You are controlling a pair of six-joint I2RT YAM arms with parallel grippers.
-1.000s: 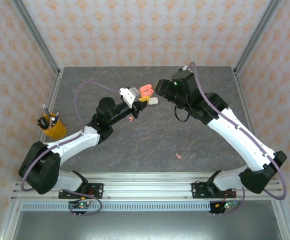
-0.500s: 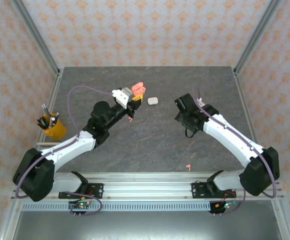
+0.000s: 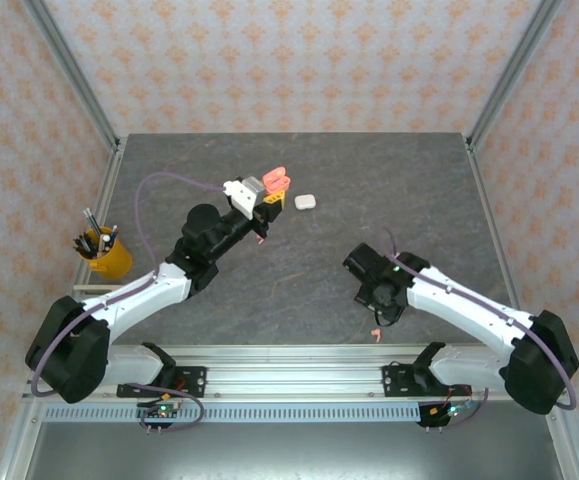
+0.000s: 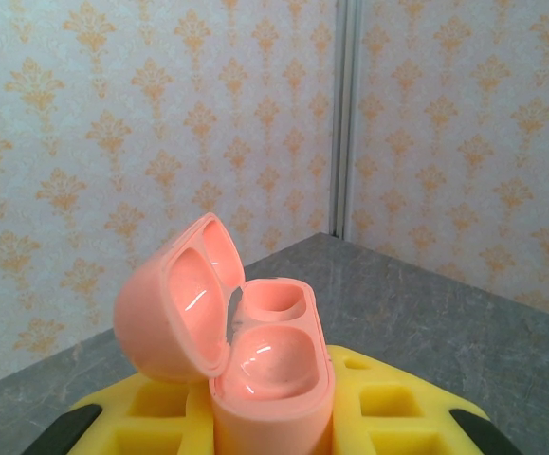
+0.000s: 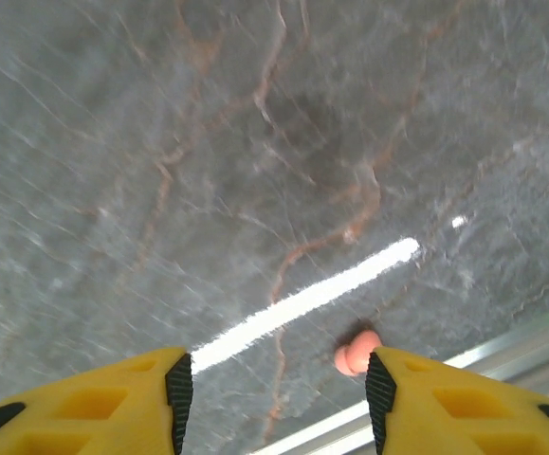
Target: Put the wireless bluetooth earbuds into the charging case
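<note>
Grey tabletop (image 5: 255, 142); pink earbud (image 5: 357, 353) lies below right fingers (image 5: 426, 398) (spread).

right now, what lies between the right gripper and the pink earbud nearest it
Only bare table, as the right wrist view shows: the pink earbud lies close by one side of the open right gripper.

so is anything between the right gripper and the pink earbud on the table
Nothing visible. The pink earbud lies on the bare table, below the open jaws of the right gripper.
</note>
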